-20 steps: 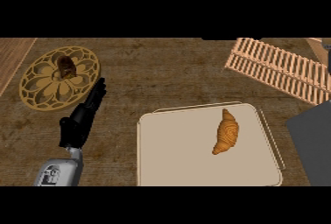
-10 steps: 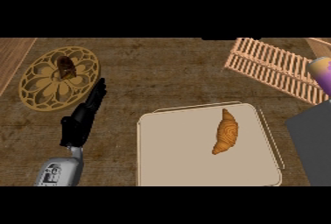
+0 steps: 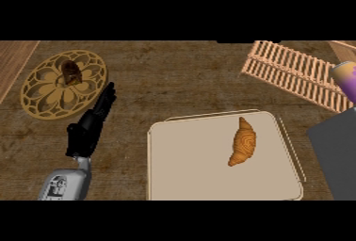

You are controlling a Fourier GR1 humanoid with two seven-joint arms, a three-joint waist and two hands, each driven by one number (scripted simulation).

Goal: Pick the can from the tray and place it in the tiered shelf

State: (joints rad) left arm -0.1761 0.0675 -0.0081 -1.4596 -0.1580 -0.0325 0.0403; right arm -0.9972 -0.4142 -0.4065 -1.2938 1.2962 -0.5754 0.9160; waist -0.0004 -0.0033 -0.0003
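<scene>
Can (image 3: 345, 81) beside tiered shelf (image 3: 295, 73) (croissant (image 3: 243, 141) on tray (image 3: 188, 174)).

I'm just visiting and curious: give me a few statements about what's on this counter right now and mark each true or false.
1. A croissant lies on the tray. True.
2. The can stands on the tray. False: it shows at the view's right edge, beside the tiered shelf, off the tray.
3. The left hand holds the croissant. False: its fingers are straight and hold nothing.
4. A dark item sits on the patterned round plate. True.
5. The right hand's fingers are in view. False: only a grey mass shows at the right edge.
</scene>
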